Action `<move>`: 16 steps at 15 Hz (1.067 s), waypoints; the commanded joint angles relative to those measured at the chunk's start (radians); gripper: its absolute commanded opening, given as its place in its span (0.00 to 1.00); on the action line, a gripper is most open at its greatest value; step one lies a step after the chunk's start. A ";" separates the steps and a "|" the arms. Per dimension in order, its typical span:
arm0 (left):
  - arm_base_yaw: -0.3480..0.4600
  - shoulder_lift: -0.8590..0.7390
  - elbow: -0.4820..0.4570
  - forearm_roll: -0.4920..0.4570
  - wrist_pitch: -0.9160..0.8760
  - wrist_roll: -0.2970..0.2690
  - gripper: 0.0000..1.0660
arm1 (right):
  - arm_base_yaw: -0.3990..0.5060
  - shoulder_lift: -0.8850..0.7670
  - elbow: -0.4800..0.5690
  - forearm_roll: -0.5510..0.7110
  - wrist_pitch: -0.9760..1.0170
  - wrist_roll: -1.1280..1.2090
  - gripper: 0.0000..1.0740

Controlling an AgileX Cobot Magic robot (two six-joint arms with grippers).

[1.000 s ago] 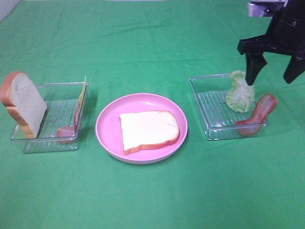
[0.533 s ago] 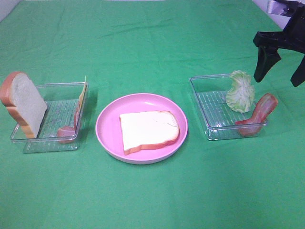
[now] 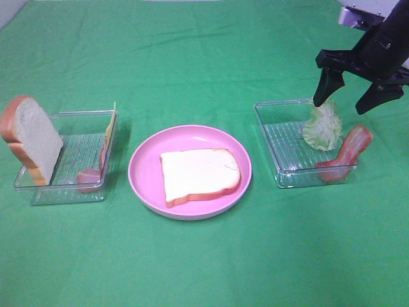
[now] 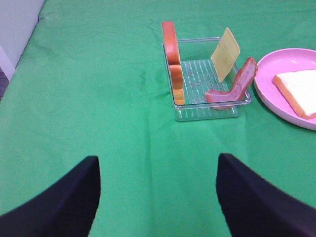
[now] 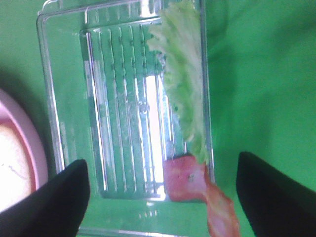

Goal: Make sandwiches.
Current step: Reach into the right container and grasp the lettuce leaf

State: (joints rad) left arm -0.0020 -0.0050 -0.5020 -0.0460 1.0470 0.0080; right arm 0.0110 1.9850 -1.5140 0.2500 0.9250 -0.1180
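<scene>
One white bread slice (image 3: 199, 174) lies flat on the pink plate (image 3: 144, 169). A second bread slice (image 3: 29, 137) stands on edge in the left tray (image 3: 38, 187), with a yellow cheese slice (image 3: 110, 128) and a bacon strip (image 3: 92, 174). In the right tray (image 3: 268, 137) a lettuce leaf (image 3: 321, 125) leans on the far wall, and another bacon strip (image 3: 345, 153) hangs over the rim. My right gripper (image 3: 348, 96) hovers open just above the lettuce (image 5: 185, 84), holding nothing. My left gripper (image 4: 158, 197) stands open over bare cloth, short of the left tray (image 4: 207, 111).
A green cloth covers the whole table. The plate (image 4: 276, 96) sits between the two clear trays. In the right wrist view the bacon (image 5: 207, 195) lies over the tray (image 5: 64, 98) rim, with the plate's edge (image 5: 19, 143) beside it.
The right gripper pulled away to the upper right, then came back left and down over the lettuce, still open. The food has not moved.
</scene>
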 commanded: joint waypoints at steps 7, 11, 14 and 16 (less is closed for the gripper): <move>0.001 -0.019 0.001 -0.003 -0.009 0.002 0.60 | 0.001 0.088 -0.005 -0.001 -0.155 -0.071 0.53; 0.001 -0.019 0.001 -0.003 -0.009 0.002 0.60 | 0.001 0.091 -0.005 -0.001 -0.182 -0.074 0.45; 0.001 -0.019 0.001 -0.003 -0.009 0.002 0.60 | 0.001 0.097 -0.005 -0.001 -0.199 -0.081 0.32; 0.001 -0.019 0.001 -0.003 -0.009 0.002 0.60 | 0.001 0.106 -0.005 -0.001 -0.198 -0.081 0.24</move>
State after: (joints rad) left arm -0.0020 -0.0050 -0.5020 -0.0460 1.0470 0.0080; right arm 0.0110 2.0860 -1.5140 0.2490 0.7320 -0.1890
